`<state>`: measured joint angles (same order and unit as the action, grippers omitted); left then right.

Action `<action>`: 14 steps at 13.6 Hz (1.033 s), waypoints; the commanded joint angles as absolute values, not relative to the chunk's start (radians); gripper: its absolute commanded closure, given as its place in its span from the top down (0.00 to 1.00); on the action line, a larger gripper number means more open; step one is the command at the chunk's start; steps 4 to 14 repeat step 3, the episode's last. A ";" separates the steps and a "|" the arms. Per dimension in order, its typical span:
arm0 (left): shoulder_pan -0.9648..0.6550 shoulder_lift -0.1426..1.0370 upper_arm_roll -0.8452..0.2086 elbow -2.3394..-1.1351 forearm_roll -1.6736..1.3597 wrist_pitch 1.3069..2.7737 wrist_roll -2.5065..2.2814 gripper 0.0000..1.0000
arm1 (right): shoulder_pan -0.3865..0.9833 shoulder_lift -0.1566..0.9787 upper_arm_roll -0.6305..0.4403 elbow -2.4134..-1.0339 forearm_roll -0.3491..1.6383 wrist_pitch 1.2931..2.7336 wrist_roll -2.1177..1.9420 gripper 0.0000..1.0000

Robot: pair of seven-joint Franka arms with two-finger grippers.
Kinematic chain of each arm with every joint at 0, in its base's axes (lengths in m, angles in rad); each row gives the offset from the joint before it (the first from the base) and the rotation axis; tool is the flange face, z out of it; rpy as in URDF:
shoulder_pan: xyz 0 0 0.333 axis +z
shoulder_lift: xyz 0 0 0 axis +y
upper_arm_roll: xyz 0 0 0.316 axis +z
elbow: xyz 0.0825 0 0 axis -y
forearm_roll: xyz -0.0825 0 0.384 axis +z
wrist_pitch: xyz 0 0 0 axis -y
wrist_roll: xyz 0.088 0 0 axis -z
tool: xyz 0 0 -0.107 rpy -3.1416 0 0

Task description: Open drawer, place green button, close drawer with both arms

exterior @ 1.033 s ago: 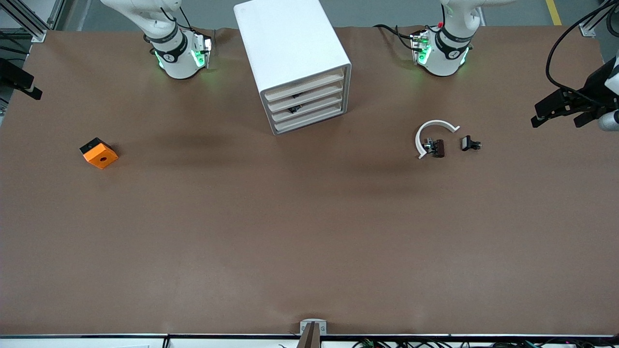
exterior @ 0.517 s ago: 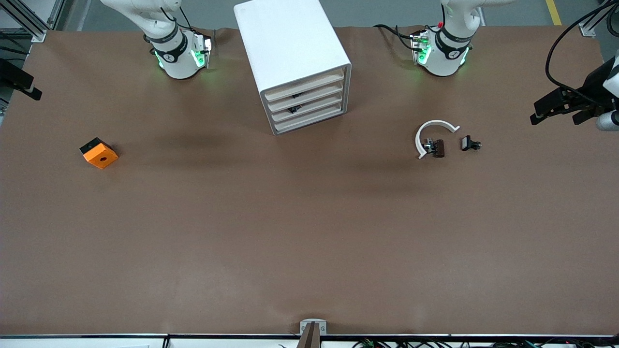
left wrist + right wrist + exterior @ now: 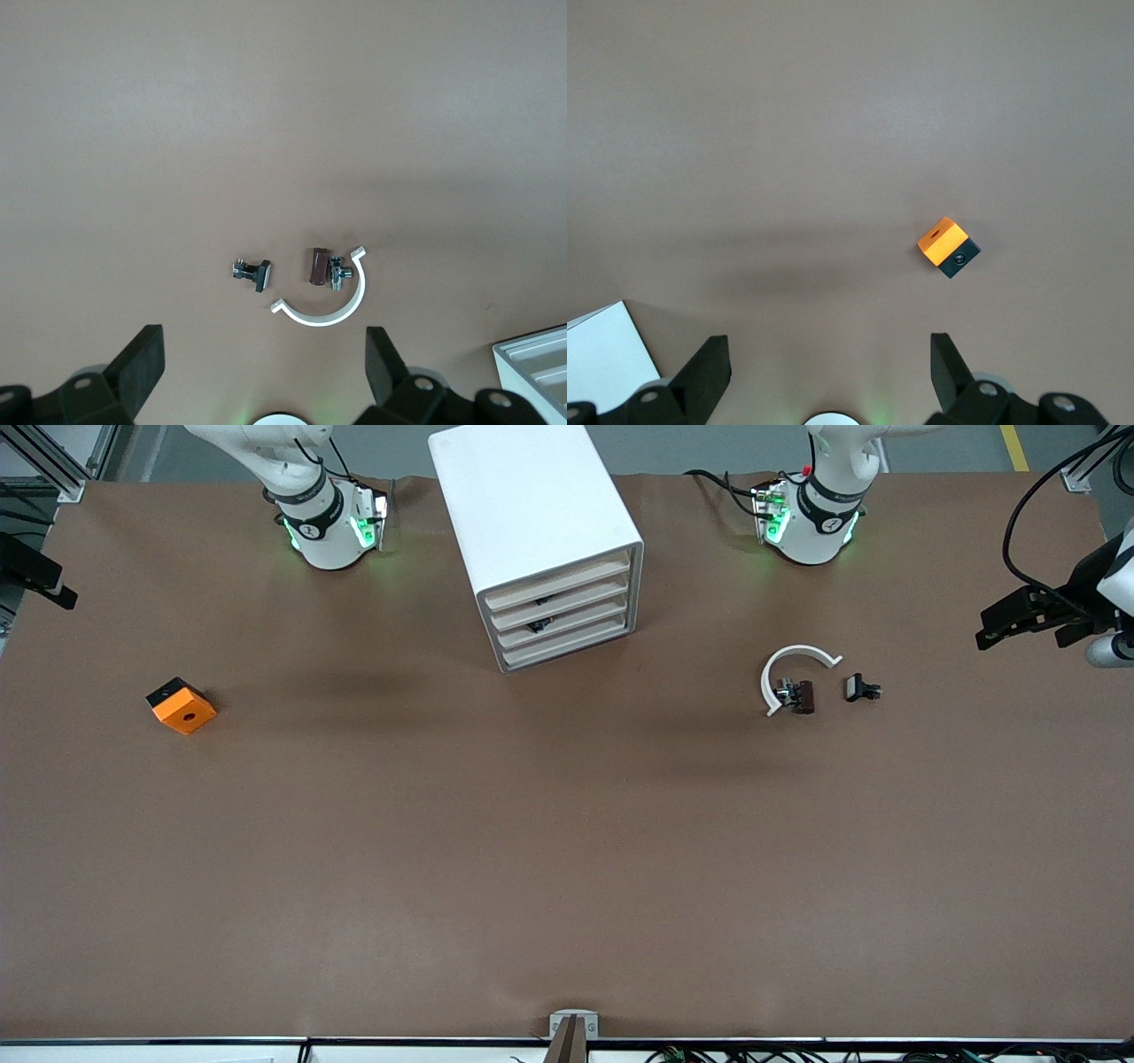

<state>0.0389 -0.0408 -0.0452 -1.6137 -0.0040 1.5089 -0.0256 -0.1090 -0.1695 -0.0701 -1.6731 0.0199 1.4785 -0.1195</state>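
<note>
The white cabinet [image 3: 523, 496] stands between the two arm bases, and all its cream-fronted drawers are pushed in. The drawer [image 3: 576, 620] is the third one down. The button [image 3: 783, 688] [image 3: 339, 272], tiny with a greenish tip, lies against a brown clip [image 3: 804, 696] inside a white arc [image 3: 797, 654], toward the left arm's end. My left gripper [image 3: 1019, 624] [image 3: 263, 345] hangs high over that group, open and empty. My right gripper [image 3: 40, 576] [image 3: 828, 350] hangs high over the table beside the orange block [image 3: 182, 707] [image 3: 948, 247], also open and empty.
A small black clip [image 3: 861, 688] [image 3: 253, 272] lies beside the arc. The orange block with its hole sits alone toward the right arm's end. The cabinet's corners show in both wrist views [image 3: 536, 363] [image 3: 602, 354]. Brown table surface [image 3: 567, 850] stretches toward the front camera.
The left gripper has drifted very slightly in the front view. The right arm, the drawers and the parts on the table have not moved.
</note>
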 commanded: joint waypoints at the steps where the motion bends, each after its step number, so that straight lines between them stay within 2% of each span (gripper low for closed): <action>1: 0.046 -0.028 -0.054 -1.589 0.018 1.488 -0.018 1.00 | -0.103 -0.198 -0.072 -1.700 0.032 1.496 -0.104 1.00; 14: 0.046 -0.026 -0.054 -1.591 0.017 1.488 -0.018 1.00 | -0.103 -0.196 -0.072 -1.700 0.032 1.502 -0.104 1.00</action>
